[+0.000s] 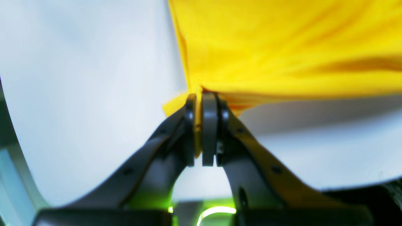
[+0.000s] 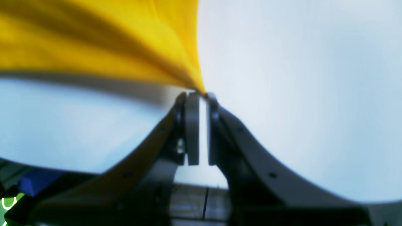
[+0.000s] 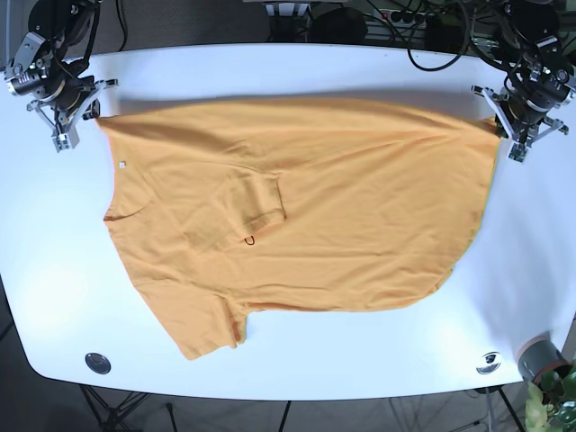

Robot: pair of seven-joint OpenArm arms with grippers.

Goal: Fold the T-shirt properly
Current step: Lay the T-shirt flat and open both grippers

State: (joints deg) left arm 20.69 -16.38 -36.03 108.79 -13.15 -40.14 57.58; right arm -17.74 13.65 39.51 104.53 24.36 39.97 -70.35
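Observation:
A yellow-orange T-shirt [image 3: 297, 207] lies spread across the white table [image 3: 297, 67], its collar at the left and hem at the right. One sleeve is folded over the chest and the other sticks out at the lower left. My left gripper [image 3: 498, 123] [image 1: 199, 94] is shut on the shirt's far right corner, with yellow fabric [image 1: 282, 47] pinched between its pads. My right gripper [image 3: 94, 117] [image 2: 201, 93] is shut on the far left corner, where the cloth [image 2: 125, 40] narrows to a point at the fingertips. Both corners are lifted slightly and the far edge is stretched taut.
Two round fittings sit in the table near the front edge, one at the left [image 3: 97, 362] and one at the right [image 3: 489, 361]. Cables [image 3: 423, 27] run behind the far edge. A small potted plant [image 3: 549, 378] stands off the front right corner.

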